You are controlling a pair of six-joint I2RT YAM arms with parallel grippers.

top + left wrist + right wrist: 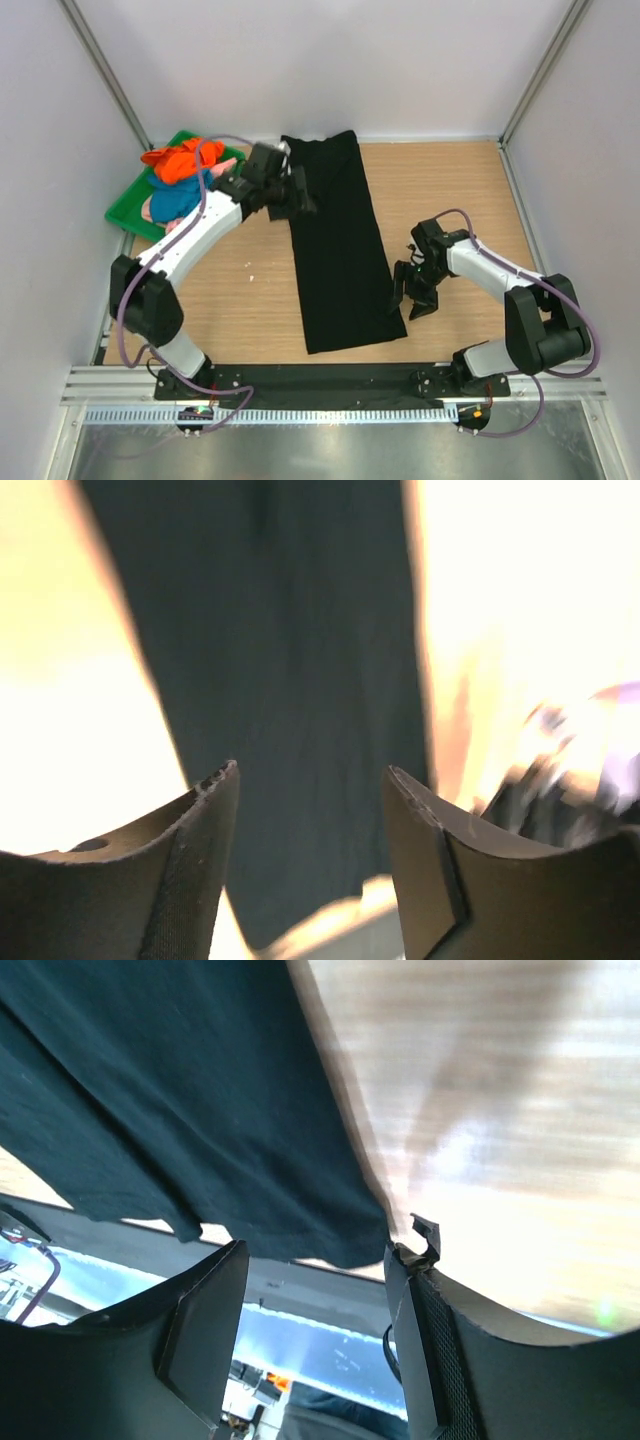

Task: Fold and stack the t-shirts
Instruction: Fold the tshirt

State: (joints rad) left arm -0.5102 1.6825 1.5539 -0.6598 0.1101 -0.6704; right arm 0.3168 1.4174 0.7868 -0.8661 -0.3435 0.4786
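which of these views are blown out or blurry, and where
Top external: evenly lit, sharp except for the blurred left gripper; the long black cloth t-shirt lies crisp on the wooden table. Left wrist: table blown out to pale glare beside the shirt, lower right smeared. Right wrist: wood grain streaked by blur, glare at lower right; shirt fairly clear.

Robot lab test cell, not a home or shop. Boxed in by plain white panel walls [330, 60] with aluminium corner posts [105, 70]. Wood-grain worktop [450, 190]. Left arm [190, 235] and right arm [490, 265] bolted to a black base plate [330, 378] on an aluminium rail [110, 385]. Slotted cable duct [330, 414] along the front. Purple cable [120, 320] looped off the arm.
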